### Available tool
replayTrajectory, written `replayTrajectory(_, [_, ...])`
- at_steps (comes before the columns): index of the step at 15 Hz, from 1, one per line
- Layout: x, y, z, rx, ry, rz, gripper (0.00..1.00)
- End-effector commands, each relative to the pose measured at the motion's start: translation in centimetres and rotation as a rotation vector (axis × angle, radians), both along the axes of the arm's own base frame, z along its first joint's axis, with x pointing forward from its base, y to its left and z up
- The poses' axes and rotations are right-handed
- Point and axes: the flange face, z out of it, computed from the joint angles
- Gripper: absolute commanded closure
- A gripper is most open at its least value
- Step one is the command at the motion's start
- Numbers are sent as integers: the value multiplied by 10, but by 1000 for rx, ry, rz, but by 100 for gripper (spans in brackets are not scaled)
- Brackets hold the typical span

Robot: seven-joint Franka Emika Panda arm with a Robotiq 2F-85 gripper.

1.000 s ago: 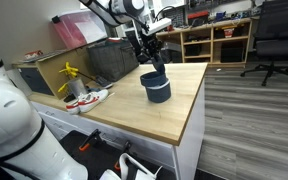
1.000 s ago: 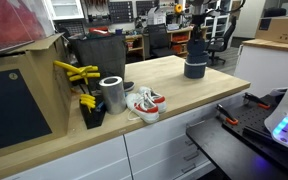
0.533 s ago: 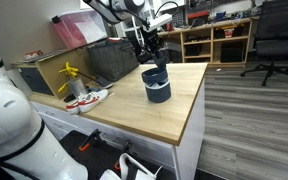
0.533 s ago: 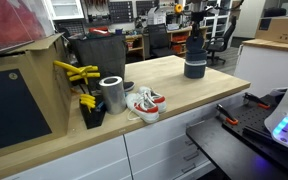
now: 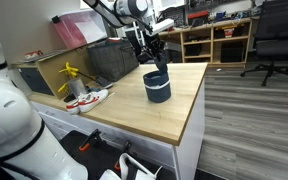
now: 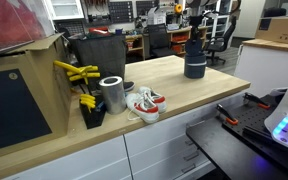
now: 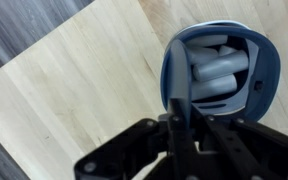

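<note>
One pincer (image 7: 177,106) tight on the raised lid of the blue cup (image 7: 269,70), its tips half hidden, grey contents (image 7: 219,75) blurred.

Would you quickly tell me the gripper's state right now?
Gripper: jaws closed on the raised lid of the dark blue round plastic container.

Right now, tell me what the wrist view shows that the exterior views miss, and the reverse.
Only the wrist view looks down into the blue container, where pale grey rolls lie inside. Only the exterior views show the white and red shoes, the silver can, the yellow tools and an office chair. Both share the gripper, shut on the container's raised lid, and the wooden table under it.
</note>
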Motion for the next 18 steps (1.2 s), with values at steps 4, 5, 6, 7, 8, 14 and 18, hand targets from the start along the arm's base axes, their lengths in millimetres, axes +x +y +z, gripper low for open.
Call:
replayTrajectory(4, [23,7,-5,-2,-12,14,98])
replayTrajectory(5, [24,9,-3,-1,-14,17,98])
replayTrajectory(6, [26,10,-2,-1,-17,21,98])
replayTrajectory(7, [26,13,0,4,-22,27,98])
replayTrajectory(8, [26,16,2,7,-26,33,98])
replayTrajectory(14, [24,34,7,23,-31,75,98])
replayTrajectory(18, [21,38,14,50,-35,60,98])
